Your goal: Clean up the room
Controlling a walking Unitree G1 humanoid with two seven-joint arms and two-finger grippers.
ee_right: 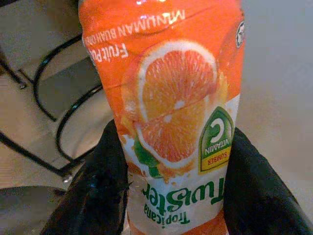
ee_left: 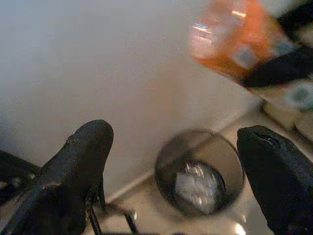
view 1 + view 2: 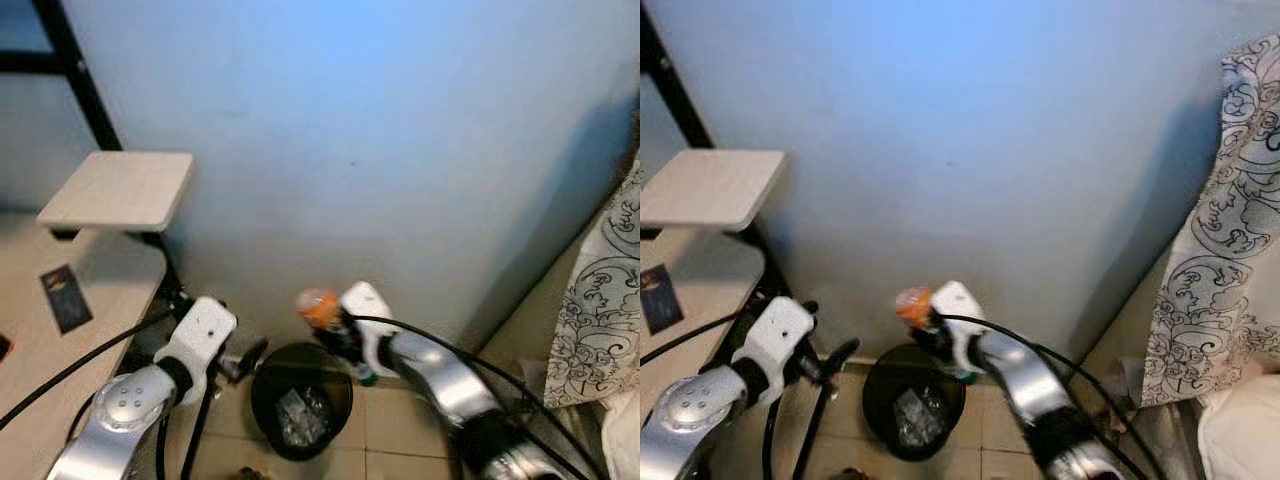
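The orange juice bottle (image 1: 171, 112) sits clamped between the two black fingers of the right gripper (image 3: 343, 335), held above and toward the wall side of the black bin (image 3: 300, 400), which stands on the tiled floor (image 3: 400, 420) against the blue wall (image 3: 380, 150). The bottle's label shows a sliced orange; in the right wrist view its fingers press on either side of the lower label. The bin already holds some crumpled clear wrapping (image 3: 297, 412).

The step in hand looks like throwing the bottle away: it is carried to the bin but not yet released. The next move likely calls for bringing the bottle fully over the bin's mouth, since it seems to hang near the rim, not dead centre, and then spreading the fingers so it falls inside.

The right arm reaches forward and inward from the right, wrist bent toward the wall. The left gripper (image 3: 243, 360) hovers just left of the bin, fingers spread wide and holding nothing, its arm bent in front of the wooden desk (image 3: 90, 290) and the small shelf (image 3: 120, 188)
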